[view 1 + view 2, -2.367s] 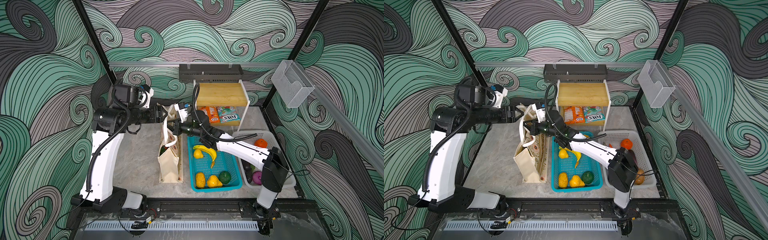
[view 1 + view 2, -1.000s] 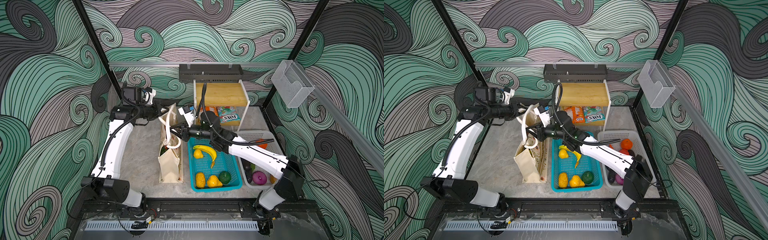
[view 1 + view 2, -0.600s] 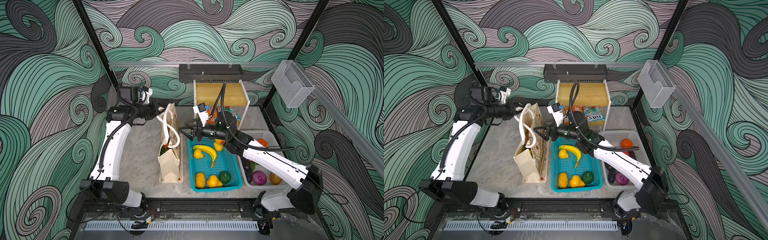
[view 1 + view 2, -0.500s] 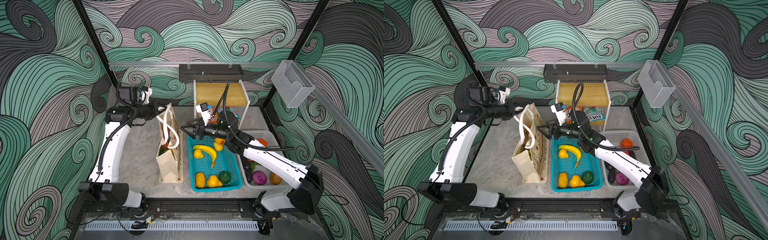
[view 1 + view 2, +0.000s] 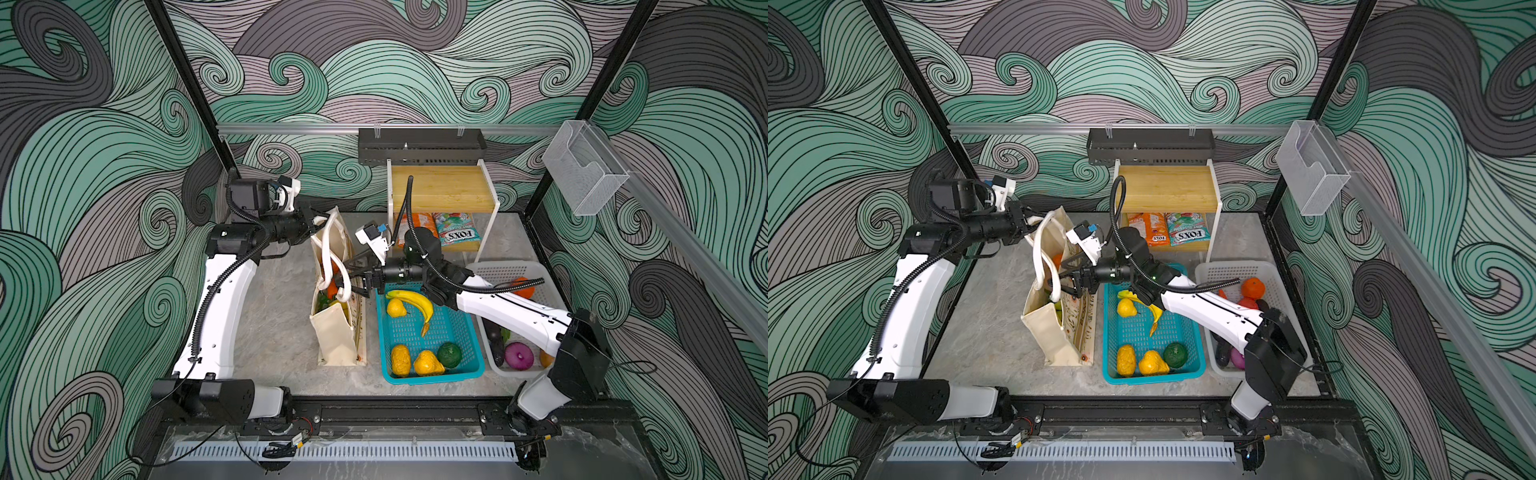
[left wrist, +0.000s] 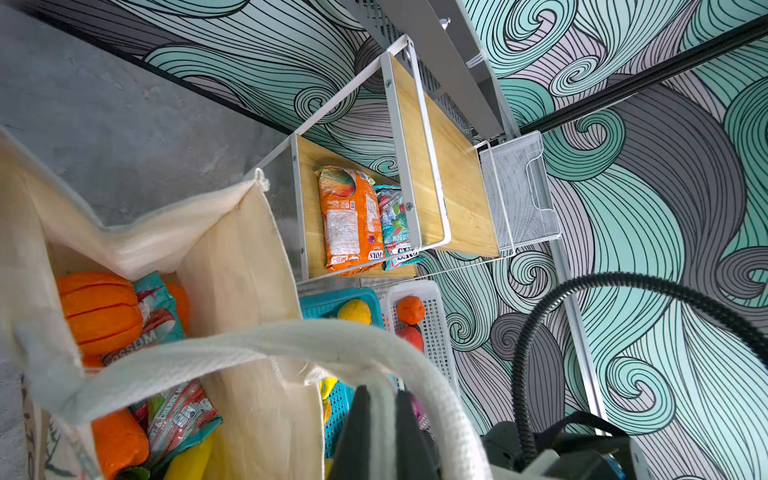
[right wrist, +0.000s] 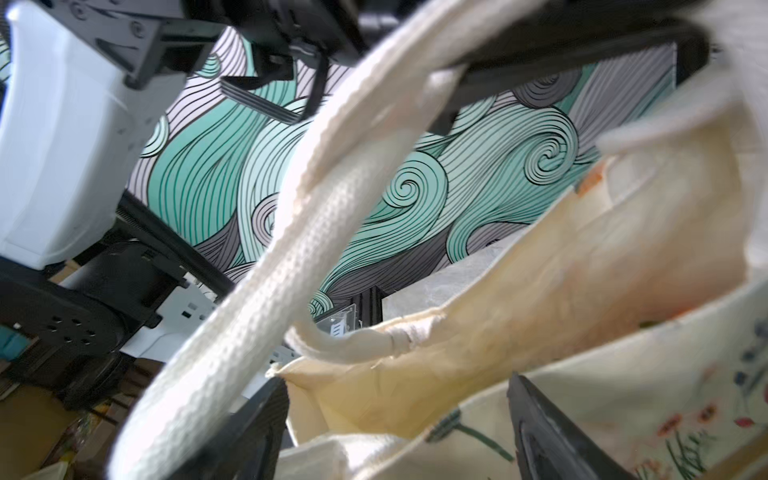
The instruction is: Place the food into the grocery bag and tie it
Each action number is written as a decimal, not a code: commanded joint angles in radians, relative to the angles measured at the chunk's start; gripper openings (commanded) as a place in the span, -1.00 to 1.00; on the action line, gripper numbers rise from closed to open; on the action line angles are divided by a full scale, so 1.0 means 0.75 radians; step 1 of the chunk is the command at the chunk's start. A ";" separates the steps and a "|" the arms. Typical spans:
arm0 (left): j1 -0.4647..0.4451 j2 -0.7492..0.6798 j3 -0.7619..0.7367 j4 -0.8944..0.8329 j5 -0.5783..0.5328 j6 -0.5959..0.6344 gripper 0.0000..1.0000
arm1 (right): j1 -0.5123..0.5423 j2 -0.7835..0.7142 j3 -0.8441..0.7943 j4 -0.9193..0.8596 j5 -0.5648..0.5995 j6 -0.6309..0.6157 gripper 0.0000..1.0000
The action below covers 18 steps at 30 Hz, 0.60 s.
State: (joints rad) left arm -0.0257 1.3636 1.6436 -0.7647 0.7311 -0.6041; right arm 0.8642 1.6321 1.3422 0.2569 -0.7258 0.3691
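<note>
The bag (image 5: 334, 332) is stood upright near the middle of the worktop (image 5: 282, 332), just beside the left wall of the teal basket (image 5: 432, 377). Its mouth is held open, and an orange (image 6: 99, 307), teal-red packets (image 6: 178, 419), a carrot (image 6: 118, 440) and a banana (image 6: 189, 461) are seen inside.

The left gripper (image 5: 318, 219) is raised over the bag's back end, on the side of the worktop's back-left corner. Its fingers (image 6: 359, 428) are pressed together on a white rope handle (image 6: 257, 345), which is drawn up from the bag's rim.

The right gripper (image 5: 352, 281) is reached across the back of the teal basket to the bag's right side, at mouth height. Its fingers (image 7: 548, 436) are spread wide and nothing is pinched; the bag's rim and flowered side are seen between them. A rope loop (image 5: 343, 286) is hung at the fingertips, and whether it is touched cannot be told.

A second banana (image 5: 411, 300) and yellow and green fruit are laid in the teal basket. The white basket (image 5: 507, 266) is set by the right edge with more produce in it. The shelf (image 5: 440, 189) is placed at the back edge, and two shelf packets (image 5: 457, 235) are laid under its board.
</note>
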 commanded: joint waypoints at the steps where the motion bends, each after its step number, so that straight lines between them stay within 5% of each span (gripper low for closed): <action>1: 0.022 -0.060 -0.002 0.124 0.077 -0.038 -1.00 | 0.017 0.048 0.060 0.135 -0.094 -0.018 0.67; 10: 0.038 -0.096 -0.075 0.178 0.101 -0.071 -1.00 | 0.051 0.142 0.142 0.224 -0.041 0.030 0.99; 14: 0.038 -0.113 -0.096 0.183 0.102 -0.072 -1.00 | 0.058 0.198 0.181 0.305 0.027 0.052 0.78; 18: 0.039 -0.120 -0.113 0.179 0.103 -0.070 -1.00 | 0.065 0.227 0.220 0.335 0.118 0.103 0.38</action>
State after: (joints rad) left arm -0.0002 1.3067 1.5505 -0.6796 0.7643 -0.6514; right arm 0.9062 1.7912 1.4651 0.4450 -0.7086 0.4183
